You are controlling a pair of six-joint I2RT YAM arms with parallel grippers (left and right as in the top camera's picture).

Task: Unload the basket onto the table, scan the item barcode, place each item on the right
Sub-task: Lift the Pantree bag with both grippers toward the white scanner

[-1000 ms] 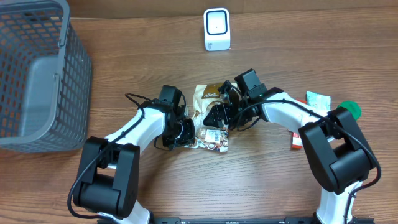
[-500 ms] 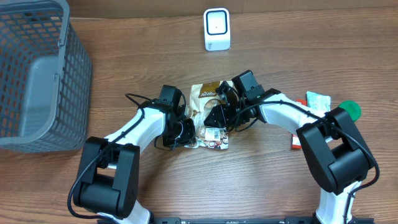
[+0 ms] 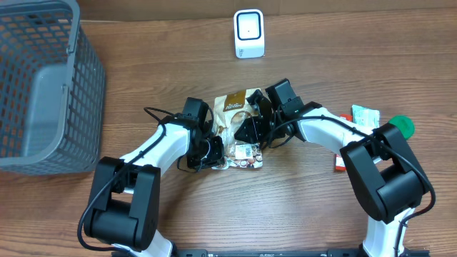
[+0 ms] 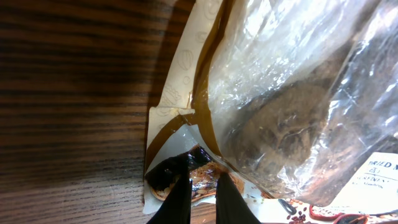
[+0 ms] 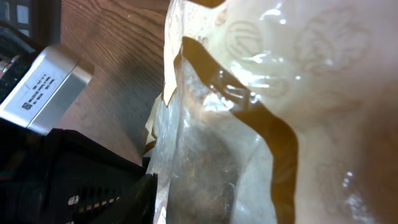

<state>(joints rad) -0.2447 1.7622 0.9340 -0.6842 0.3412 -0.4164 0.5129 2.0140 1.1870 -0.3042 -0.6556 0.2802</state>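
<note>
The left gripper (image 4: 202, 186) is pinched together on the bag's (image 3: 233, 104) near left corner. Its two dark fingers (image 4: 180, 202) are closed at the printed corner, below the brown-and-white seam where the clear film begins. The right gripper (image 3: 248, 132) meets the bag from the right, about at its middle. Its wrist view is filled with crinkled film and seam, with the dark left gripper at the lower left. Whether the right jaws are apart or gripping cannot be told, though they seem to lie against the film.

The bag lies mid-table (image 3: 321, 214) between the two grippers, with a white label (image 3: 245, 151) face up at its near end. Dark lumps show through the film. On the far side, well apart from the bag, stands the white scanner (image 3: 249, 33). A grey basket (image 3: 43, 143) stands at the far left. At the right, beside the right arm, lie a small packet (image 3: 364, 114), a green round thing (image 3: 402, 125) and a red box (image 3: 340, 163).
</note>
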